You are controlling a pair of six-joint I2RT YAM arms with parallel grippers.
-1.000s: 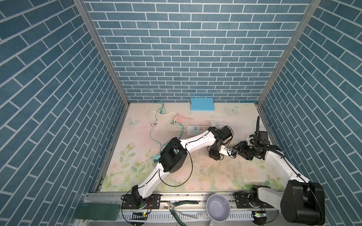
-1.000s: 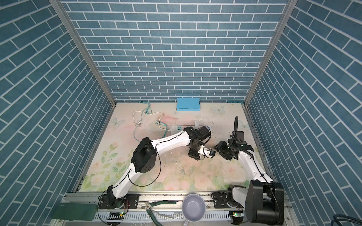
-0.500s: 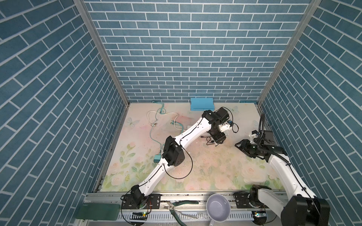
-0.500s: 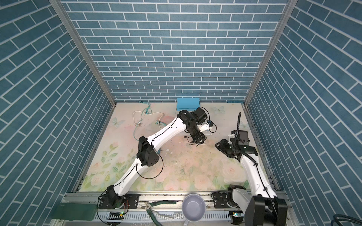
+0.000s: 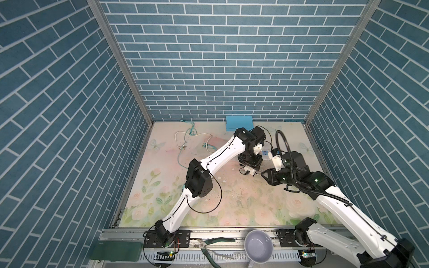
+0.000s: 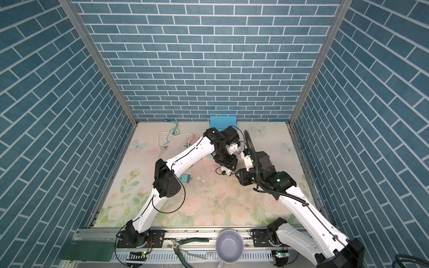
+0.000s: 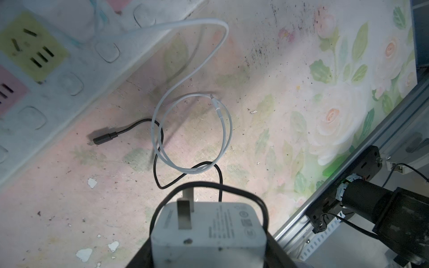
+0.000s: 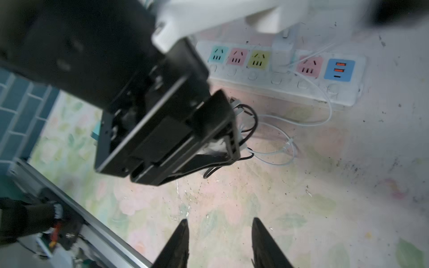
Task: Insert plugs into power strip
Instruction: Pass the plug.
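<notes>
L arm (image 5: pixel 220 157) has shifted slightly left & now hangs just in front of the power strip (image 8: pixel 278 76), where a seated plug (image 8: pixel 282 54) sits btwn yellow & pink faces. L gripper (image 5: pixel 248 169) is clenched on the white plug (image 7: pixel 209 232), prongs bare, not yet over a socket. R gripper (image 8: pixel 219 220) has come in close, released & empty, so prob. a regrasp before insertion.

white plug (image 7: pixel 232 222): matt plastic, dusty | prongs (image 7: pixel 184 215): dull metal | power strip (image 8: pixel 264 80): scuffed white plastic, matt pastel faces | table mat (image 7: pixel 278 116): printed, worn, chipped | white cable (image 7: pixel 228 132): smooth, slight sheen
</notes>
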